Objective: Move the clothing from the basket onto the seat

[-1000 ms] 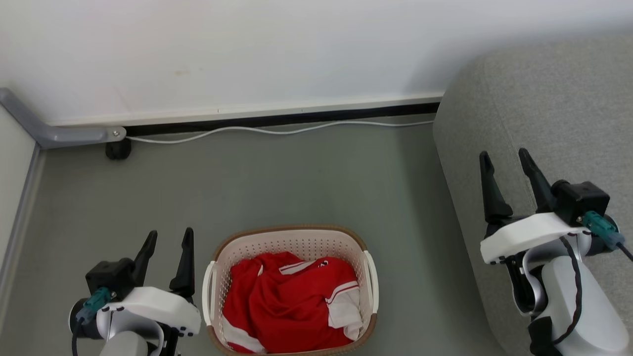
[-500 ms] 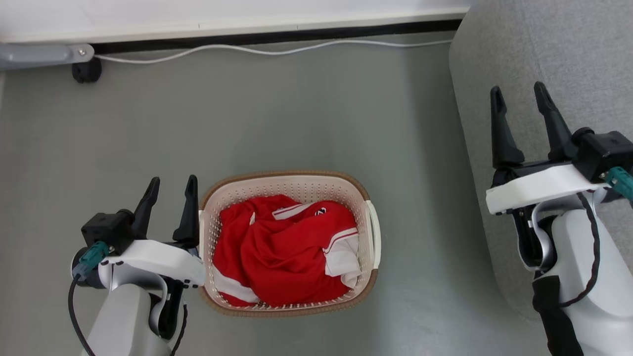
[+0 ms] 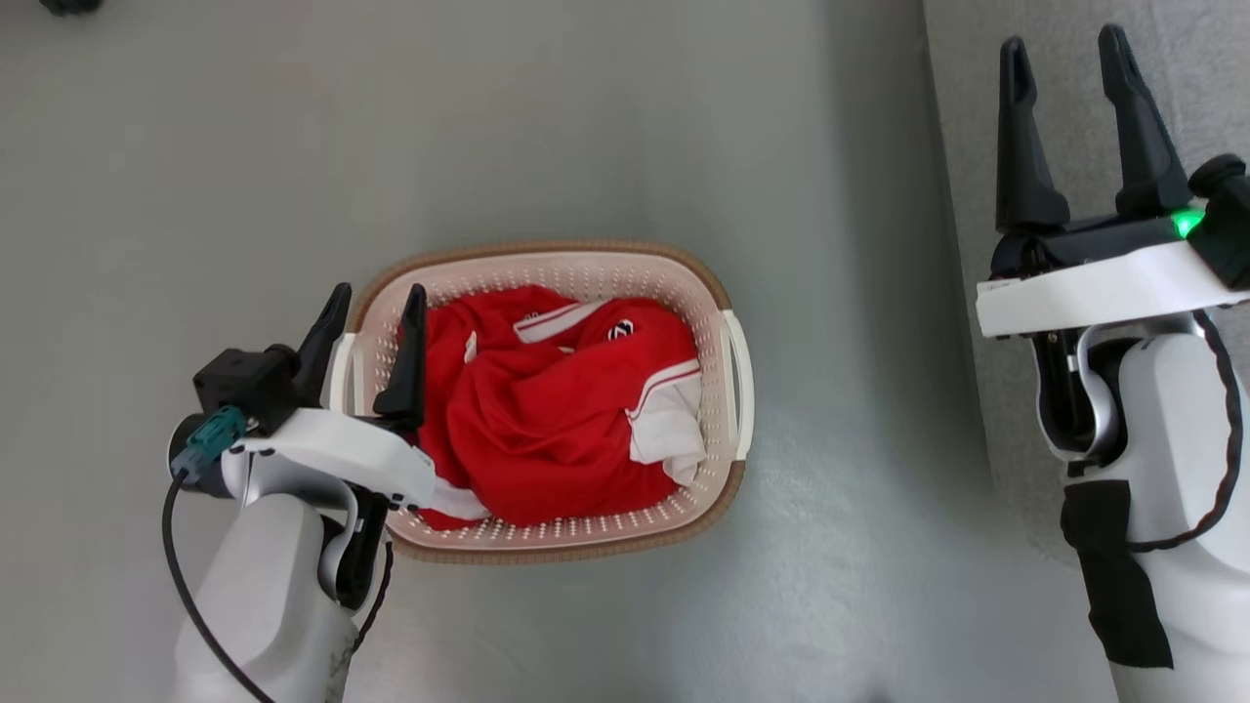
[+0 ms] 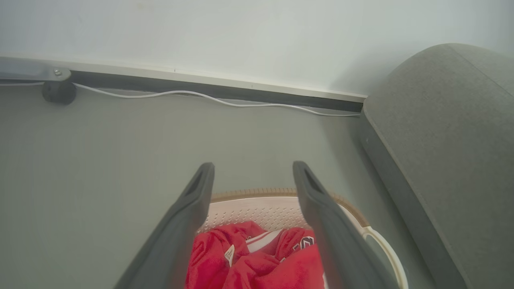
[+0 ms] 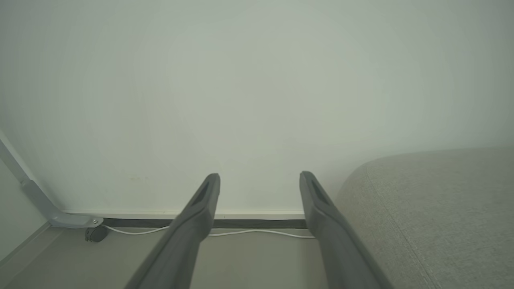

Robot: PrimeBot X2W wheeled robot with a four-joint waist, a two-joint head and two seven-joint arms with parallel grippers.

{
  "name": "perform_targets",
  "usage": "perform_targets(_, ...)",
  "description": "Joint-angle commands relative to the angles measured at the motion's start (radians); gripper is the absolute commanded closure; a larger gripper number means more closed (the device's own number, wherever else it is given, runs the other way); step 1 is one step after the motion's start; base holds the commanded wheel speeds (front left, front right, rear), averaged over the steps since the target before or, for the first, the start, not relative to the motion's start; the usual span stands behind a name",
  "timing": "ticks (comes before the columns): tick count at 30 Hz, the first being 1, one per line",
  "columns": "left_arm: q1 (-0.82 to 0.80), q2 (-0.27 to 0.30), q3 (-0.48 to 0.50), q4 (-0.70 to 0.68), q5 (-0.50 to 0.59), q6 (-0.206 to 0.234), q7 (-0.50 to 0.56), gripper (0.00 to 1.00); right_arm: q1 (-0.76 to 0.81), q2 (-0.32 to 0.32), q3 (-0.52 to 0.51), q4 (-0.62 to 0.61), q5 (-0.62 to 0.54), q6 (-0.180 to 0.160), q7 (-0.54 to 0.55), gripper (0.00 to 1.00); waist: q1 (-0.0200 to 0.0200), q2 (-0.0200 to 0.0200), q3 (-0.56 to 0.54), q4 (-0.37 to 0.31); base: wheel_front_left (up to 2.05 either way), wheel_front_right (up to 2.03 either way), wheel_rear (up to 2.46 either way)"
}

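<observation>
- The red clothing (image 3: 557, 420) is lying crumpled inside the basket (image 3: 586, 532), which is sitting on the floor (image 3: 586, 117).
- The left pincer (image 3: 380, 290) is hanging over the basket's left rim, spread wide and holding nothing.
- The right pincer (image 3: 1063, 41) is hovering, spread wide and empty, above the grey seat (image 3: 962, 146), well apart from the basket.

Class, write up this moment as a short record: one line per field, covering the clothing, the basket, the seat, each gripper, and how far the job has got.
clothing: red with white trim, bunched inside the basket
basket: cream, perforated walls, brown rim, standing on the grey floor
seat: grey fabric, to the robot's right of the basket, apart from it
left gripper: open, above the basket's left rim, holding nothing
right gripper: open, over the seat's edge, holding nothing
progress: clothing not yet grasped
</observation>
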Motion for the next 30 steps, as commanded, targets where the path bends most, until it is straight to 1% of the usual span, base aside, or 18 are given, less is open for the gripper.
perform_targets(1,-0.022,0.024,0.017,-0.008,-0.012,-0.004,-0.009,0.00,-0.014,0.007,0.019,-0.037,0.008,0.004,-0.012,0.00,0.0000,0.0000,0.037,-0.008,0.00,0.00,0.00)
perform_targets(7,-0.075,0.027,-0.038,0.055,-0.029,-0.004,-0.009,0.00,-0.048,0.007,0.030,-0.062,0.010,0.004,-0.012,0.00,-0.0001,0.0000,0.102,-0.022,0.00,0.00,0.00)
perform_targets(11,-0.114,0.028,-0.095,0.113,-0.036,-0.004,-0.009,0.00,-0.069,0.007,0.039,-0.069,0.014,0.004,-0.012,0.00,-0.0001,0.0000,0.132,-0.031,0.00,0.00,0.00)
perform_targets(12,-0.133,0.029,-0.130,0.146,-0.042,-0.004,-0.009,0.00,-0.078,0.007,0.044,-0.073,0.018,0.004,-0.012,0.00,-0.0001,0.0000,0.143,-0.036,0.00,0.00,0.00)
perform_targets(17,-0.183,0.035,-0.242,0.223,-0.073,-0.004,-0.009,0.00,-0.099,0.007,0.067,-0.087,0.034,0.004,-0.012,0.00,-0.0001,0.0000,0.173,-0.054,0.00,0.00,0.00)
perform_targets(19,-0.200,0.042,-0.311,0.246,-0.089,-0.004,-0.009,0.00,-0.109,0.007,0.077,-0.092,0.043,0.004,-0.012,0.00,-0.0001,0.0000,0.187,-0.063,0.00,0.00,0.00)
perform_targets(23,-0.244,0.067,-0.448,0.292,-0.135,-0.004,-0.009,0.00,-0.125,0.007,0.094,-0.106,0.061,0.004,-0.012,0.00,-0.0001,0.0000,0.215,-0.082,0.00,0.00,0.00)
perform_targets(30,-0.329,0.121,-0.644,0.360,-0.210,-0.004,-0.009,0.00,-0.127,0.007,0.113,-0.126,0.099,0.004,-0.012,0.00,-0.0001,0.0000,0.255,-0.122,0.00,0.00,0.00)
